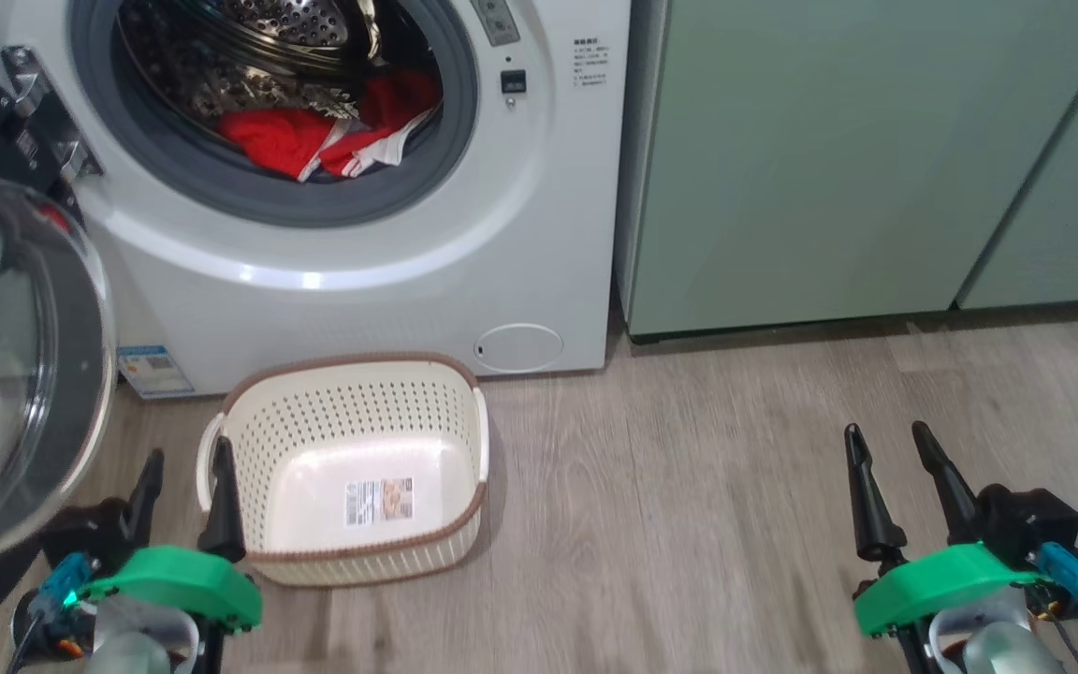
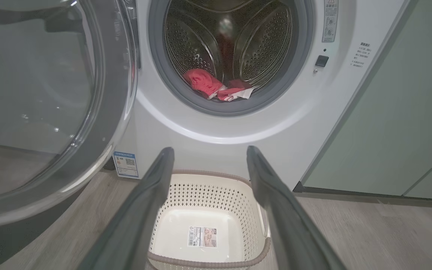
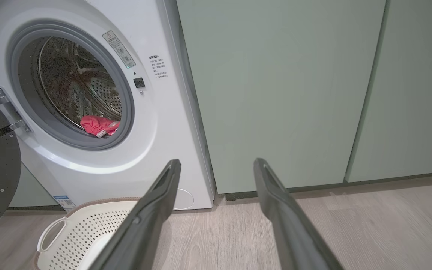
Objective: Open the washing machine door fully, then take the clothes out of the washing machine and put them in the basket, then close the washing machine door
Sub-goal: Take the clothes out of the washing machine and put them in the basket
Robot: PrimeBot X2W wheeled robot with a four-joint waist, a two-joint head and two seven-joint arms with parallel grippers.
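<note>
Overview of a laundry corner on a wood-patterned floor [image 1: 689,468], from the head camera and both wrist cameras. The washing machine [image 1: 389,281] stands at the upper left of the head view, with pale green cabinets [image 1: 829,159] just beside it on the right. The washing machine door [image 1: 6,374] is swung wide on its hinge [image 1: 38,112] at the machine's left side, and its clear glass bowl bulges outward within the black rim.

The round opening is exposed, a grey rubber ring [image 1: 277,201] framing the perforated steel drum [image 1: 296,37]. The clothes [image 1: 324,136] lie low at the front of the drum against the inner edge of the ring. They are bright red fabric, and a white part edged with red stripes shows toward the right.

The basket [image 1: 352,412] sits upright on the floor directly below the opening, close to the machine's base and near the small round hatch [image 1: 518,347]. The paper label [image 1: 378,500] on its bottom is uncovered.

The left gripper [image 1: 189,449] is at the lower left of the head view, between the open door and the basket. Its fingers are spread with nothing between them — one finger overlaps the basket's left handle in that view, though contact cannot be told. In the left wrist view the two fingers frame the basket and point toward the machine.

The right gripper [image 1: 886,429] is at the lower right over bare floor, well apart from the basket. Its fingers are likewise spread and hold nothing — in the right wrist view they point toward the foot of the cabinets.
</note>
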